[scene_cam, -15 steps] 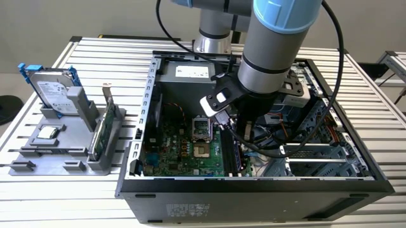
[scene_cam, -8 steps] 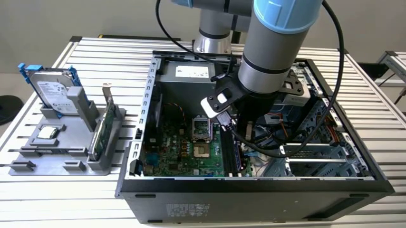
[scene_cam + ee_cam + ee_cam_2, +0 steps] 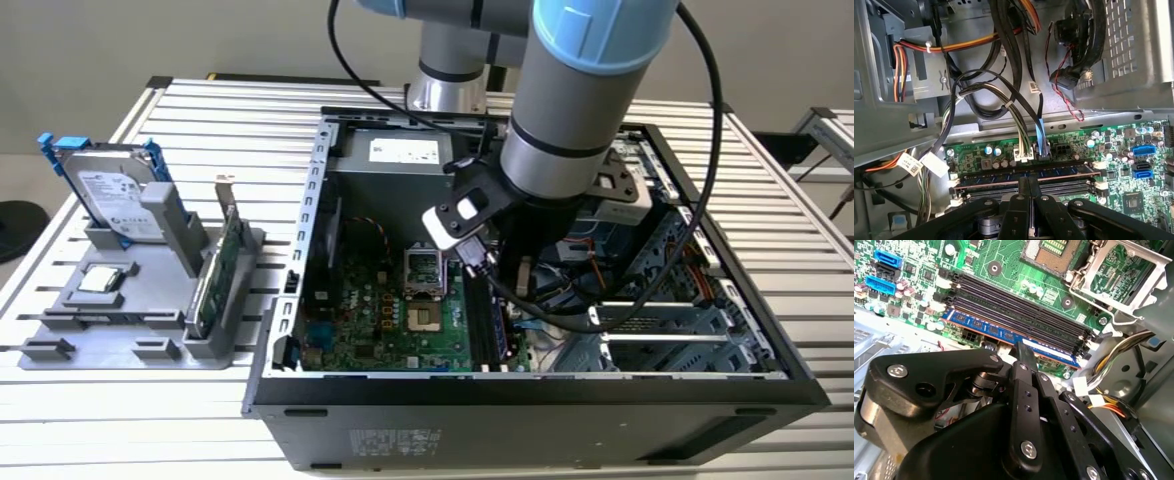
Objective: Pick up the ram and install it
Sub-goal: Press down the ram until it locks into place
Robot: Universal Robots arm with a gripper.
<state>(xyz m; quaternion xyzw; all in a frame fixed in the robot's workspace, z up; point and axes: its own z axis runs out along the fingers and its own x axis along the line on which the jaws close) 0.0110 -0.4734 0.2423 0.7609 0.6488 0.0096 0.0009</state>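
Gripper (image 3: 1026,347) lowered inside the open computer case (image 3: 534,385), fingers pressed together against the top edge of the ram (image 3: 1004,332). Ram seated in the outermost motherboard (image 3: 1004,260) slot.

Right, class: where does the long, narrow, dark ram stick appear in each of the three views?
Exterior view: the long, narrow, dark ram stick stands inside the open case, below the arm's wrist.
Second wrist view: it sits as a blue strip along the nearest slot.
First wrist view: it is the dark strip under the cable plugs.
Shared landmark: the empty black memory slots beside it.
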